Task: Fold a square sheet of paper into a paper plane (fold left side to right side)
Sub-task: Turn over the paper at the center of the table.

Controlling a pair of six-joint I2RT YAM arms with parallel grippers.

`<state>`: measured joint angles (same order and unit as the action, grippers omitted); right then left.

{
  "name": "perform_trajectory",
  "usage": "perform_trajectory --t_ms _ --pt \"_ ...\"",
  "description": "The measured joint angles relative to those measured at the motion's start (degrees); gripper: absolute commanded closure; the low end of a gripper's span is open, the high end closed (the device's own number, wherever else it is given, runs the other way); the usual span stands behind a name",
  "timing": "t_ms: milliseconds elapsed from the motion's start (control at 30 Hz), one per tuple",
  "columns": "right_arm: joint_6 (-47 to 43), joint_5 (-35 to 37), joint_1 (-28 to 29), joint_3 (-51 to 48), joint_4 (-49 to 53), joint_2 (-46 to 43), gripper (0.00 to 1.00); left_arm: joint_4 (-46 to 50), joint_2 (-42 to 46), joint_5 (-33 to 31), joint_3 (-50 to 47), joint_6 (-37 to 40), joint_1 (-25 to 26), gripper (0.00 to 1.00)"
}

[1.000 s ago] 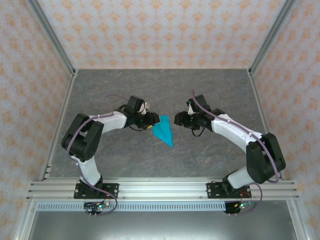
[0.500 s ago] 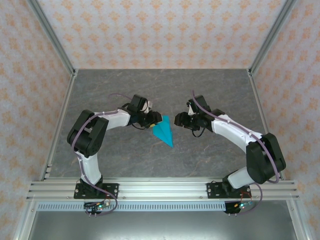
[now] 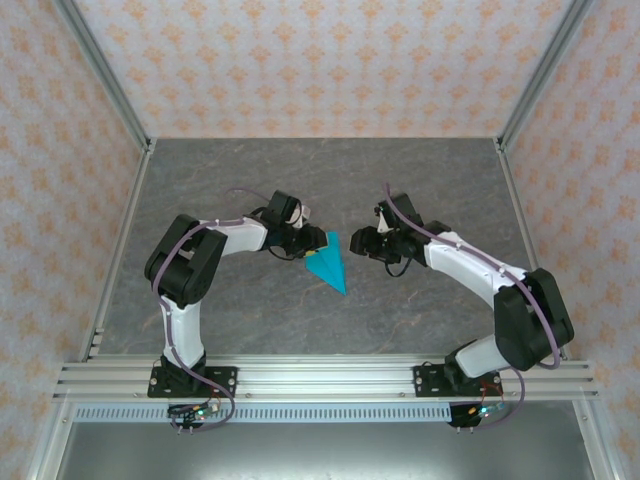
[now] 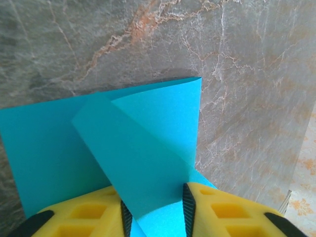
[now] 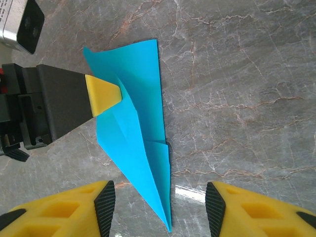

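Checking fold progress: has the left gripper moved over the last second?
Yes: the left gripper slid right, away from the table's left rail, onto the paper plane.

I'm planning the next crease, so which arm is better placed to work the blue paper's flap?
Probably left: the left pincer is at the paper plane, fingers either side of a folded flap. The right pincer hangs open, off to the paper's side.

Lab test cell; aluminium frame (image 3: 320, 378), wallpapered walls (image 3: 320, 60)
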<state>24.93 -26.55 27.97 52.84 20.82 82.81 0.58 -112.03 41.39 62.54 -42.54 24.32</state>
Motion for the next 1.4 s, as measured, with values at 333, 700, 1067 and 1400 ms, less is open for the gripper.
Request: perform_trajectory --t_ms 333,700,1067,1400 --pt "2.8 -1.9 -2.8 -3.4 -4.5 -4.8 0.37 -1.0 0.1 0.3 0.2 -0.7 0.1 0.91" --pt "7.3 -10.3 -11.3 -7.9 -11.0 -9.1 0.18 0.3 6.0 0.2 3.0 -0.9 0.1 1.0" --pt "12.7 -23.3 -24.2 -8.4 -19.0 -12.0 0.0 3.0 15.2 0.2 7.1 -0.9 -4.7 1.0" --pt "17.6 -30.6 -24.9 -8.5 -28.2 -13.0 0.0 6.8 22.4 1.8 11.7 0.6 -8.6 1.0"
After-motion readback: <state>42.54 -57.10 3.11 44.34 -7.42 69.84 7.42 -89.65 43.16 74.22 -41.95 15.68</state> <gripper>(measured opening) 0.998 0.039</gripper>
